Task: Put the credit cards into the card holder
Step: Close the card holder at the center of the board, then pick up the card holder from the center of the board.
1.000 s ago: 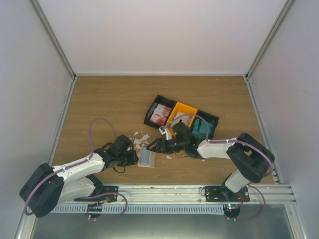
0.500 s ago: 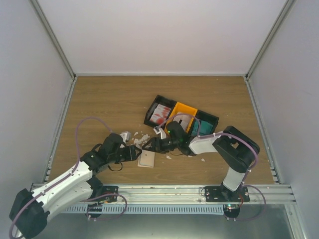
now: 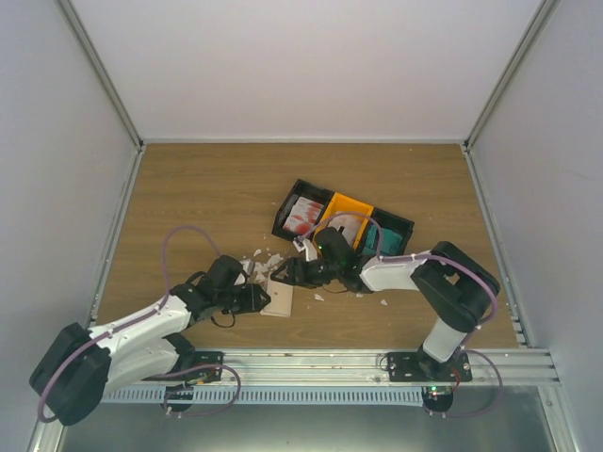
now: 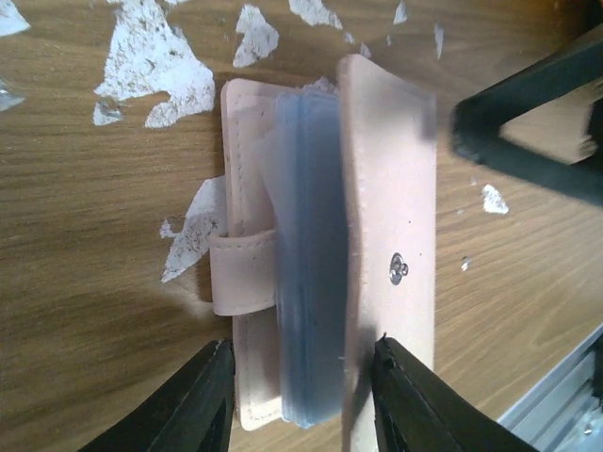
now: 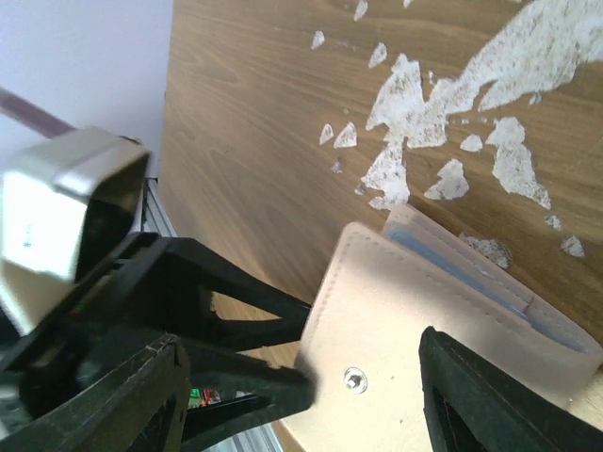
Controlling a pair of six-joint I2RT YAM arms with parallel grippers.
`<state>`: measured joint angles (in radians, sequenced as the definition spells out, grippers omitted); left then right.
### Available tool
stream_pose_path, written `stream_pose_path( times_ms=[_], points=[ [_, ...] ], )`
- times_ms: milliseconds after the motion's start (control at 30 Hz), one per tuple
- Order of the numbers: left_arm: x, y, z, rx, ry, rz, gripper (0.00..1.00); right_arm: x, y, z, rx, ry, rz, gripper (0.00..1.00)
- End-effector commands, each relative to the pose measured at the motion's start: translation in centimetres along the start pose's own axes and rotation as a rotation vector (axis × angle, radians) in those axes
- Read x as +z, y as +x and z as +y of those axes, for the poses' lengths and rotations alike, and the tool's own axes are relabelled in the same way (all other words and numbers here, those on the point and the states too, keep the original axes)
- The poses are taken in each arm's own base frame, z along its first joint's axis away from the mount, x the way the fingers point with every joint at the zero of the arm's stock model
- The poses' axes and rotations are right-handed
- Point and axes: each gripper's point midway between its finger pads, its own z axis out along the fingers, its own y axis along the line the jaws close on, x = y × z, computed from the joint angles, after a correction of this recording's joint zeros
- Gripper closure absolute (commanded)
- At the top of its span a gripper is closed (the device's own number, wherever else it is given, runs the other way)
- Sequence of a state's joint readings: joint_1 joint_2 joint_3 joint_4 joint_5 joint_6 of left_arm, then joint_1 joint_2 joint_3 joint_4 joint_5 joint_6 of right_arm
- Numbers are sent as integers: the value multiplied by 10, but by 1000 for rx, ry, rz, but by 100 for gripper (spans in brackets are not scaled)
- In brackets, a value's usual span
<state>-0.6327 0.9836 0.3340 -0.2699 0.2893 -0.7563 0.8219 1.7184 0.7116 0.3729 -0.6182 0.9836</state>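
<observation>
Starting at the near edge: noting the black left gripper reaching in low from the left. Finding its fingers standing partway apart and straddling the near end of the small flat beige-tan folding card holder. Not managing to tell whether the pads are pressing it.

Seeing that card holder lying on the brown wood-grain tabletop between the two grippers, slightly open. Noting on it:
- a stack of clear bluish plastic sleeves
- a beige strap tab
- a small metal snap on the upper flap

Just beyond, finding the black right gripper reaching in from the right. Seeing its fingers spread wide to either side of the holder's far end, gripping nothing.

Noting flaky white scraps scattered on the wood just behind the holder.

Farther back, recording the black-and-orange three-bin plastic tray behind the right gripper. Seeing thin white red-blotched credit cards lying in its left bin. Not making out the contents of the other bins behind arm and cable.
</observation>
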Motion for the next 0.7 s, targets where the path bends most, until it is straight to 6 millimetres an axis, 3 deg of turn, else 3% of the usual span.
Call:
stream_pose_path(
  times_ms=[0, 167, 267, 667],
  points=[
    [8, -1, -2, 25, 36, -5, 61, -15, -6, 5, -39, 56, -64, 33],
    [14, 4, 7, 20, 5, 15, 72, -35, -3, -26, 16, 244, -121, 33],
    [16, 7, 13, 11, -15, 25, 75, -36, 7, -37, 30, 277, -97, 33],
    [18, 14, 34, -36, -97, 31, 83, 14, 36, -21, -27, 116, 74, 39]
  ],
)
